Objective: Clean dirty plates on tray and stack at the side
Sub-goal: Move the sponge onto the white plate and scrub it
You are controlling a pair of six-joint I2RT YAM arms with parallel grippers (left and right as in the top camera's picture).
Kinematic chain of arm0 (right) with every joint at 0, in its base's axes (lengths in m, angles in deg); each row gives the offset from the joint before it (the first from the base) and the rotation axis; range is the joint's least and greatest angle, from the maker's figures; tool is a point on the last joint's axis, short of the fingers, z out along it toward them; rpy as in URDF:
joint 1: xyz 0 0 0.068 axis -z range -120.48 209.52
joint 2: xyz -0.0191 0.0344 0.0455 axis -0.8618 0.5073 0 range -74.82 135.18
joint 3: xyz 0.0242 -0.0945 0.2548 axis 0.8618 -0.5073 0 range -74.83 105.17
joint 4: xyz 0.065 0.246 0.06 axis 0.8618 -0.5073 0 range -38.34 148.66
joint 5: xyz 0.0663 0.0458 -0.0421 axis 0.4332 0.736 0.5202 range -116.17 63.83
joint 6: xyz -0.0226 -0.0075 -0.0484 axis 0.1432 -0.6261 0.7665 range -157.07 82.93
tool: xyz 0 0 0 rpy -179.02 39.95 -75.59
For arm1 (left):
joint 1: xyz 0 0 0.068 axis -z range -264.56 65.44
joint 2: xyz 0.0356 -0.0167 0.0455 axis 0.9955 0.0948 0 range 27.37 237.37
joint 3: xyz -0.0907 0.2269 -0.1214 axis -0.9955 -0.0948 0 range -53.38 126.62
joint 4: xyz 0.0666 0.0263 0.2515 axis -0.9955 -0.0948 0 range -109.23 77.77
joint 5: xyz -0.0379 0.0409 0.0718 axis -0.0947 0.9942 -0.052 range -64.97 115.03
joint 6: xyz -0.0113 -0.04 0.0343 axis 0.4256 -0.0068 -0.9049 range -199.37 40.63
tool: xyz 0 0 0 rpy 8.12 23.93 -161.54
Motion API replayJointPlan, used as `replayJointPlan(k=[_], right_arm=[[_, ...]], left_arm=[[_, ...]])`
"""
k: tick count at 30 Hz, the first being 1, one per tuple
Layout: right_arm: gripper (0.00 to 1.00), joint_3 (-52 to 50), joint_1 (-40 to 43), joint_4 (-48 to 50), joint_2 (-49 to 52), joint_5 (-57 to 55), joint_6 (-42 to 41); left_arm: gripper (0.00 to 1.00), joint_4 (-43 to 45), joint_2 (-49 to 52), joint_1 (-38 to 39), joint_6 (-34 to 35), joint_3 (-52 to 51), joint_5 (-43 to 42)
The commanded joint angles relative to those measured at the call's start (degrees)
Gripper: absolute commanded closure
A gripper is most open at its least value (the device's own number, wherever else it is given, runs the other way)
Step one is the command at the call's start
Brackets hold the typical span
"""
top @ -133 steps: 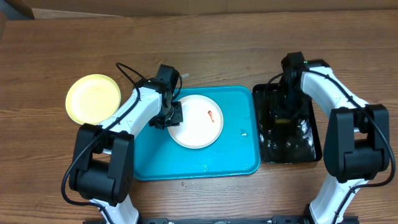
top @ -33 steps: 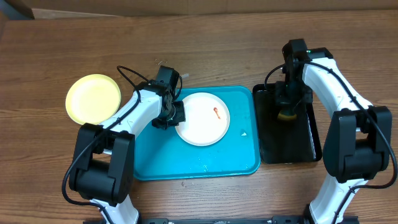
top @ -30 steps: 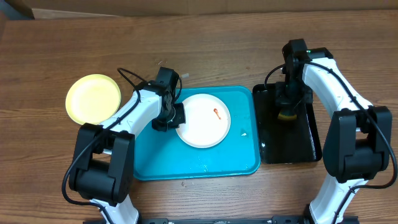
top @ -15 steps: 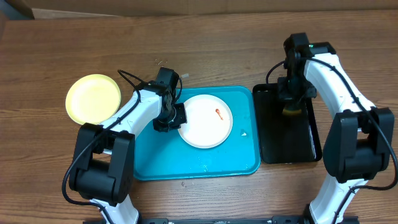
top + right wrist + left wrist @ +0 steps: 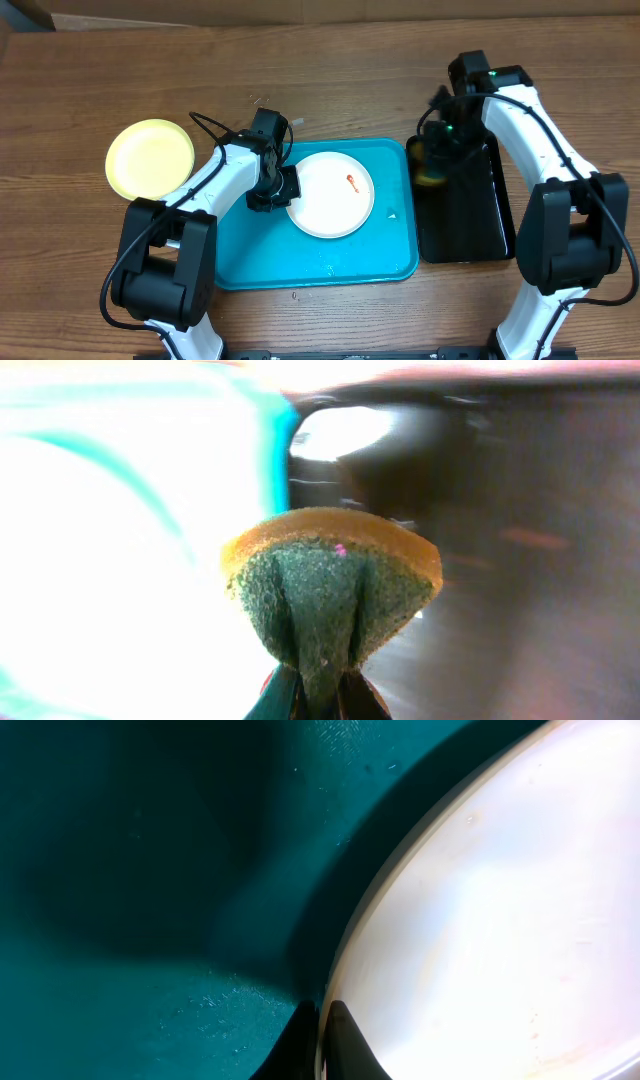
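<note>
Overhead, we see the white plate (image 5: 335, 200) with a red smear (image 5: 352, 181) on the tray (image 5: 250, 250), and the left end effector (image 5: 286, 192) clamped on its left rim. The yellow plate (image 5: 150, 158) sits on the surface (image 5: 330, 80), off the tray. The right end effector (image 5: 433, 170) pinches a sponge (image 5: 429, 180) at the black tray (image 5: 470, 220)'s left edge. Left wrist: we see fingers (image 5: 350, 1045) closed on the plate rim. Right wrist: we see the sponge squeezed tight.

My right fingers (image 5: 283, 700) now hold the sponge (image 5: 330, 595) over the black tray's (image 5: 470, 220) left edge. The white plate (image 5: 331, 200) sits further right.
</note>
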Motion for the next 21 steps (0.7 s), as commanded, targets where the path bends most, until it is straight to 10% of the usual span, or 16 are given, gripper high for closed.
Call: replayJointPlan(k=[1,21], right_arm=[[0.96,1.64,-3.39,2.40,-1.36,20.81,0.13],[0.96,1.51,-36.83,11.85,0.17,-49.66,-6.03]], left_arm=[[0.96,0.26,0.81,0.39,0.02,-0.35,0.98],[0.95,0.13,0.81,0.39,0.00,-0.35,0.98]])
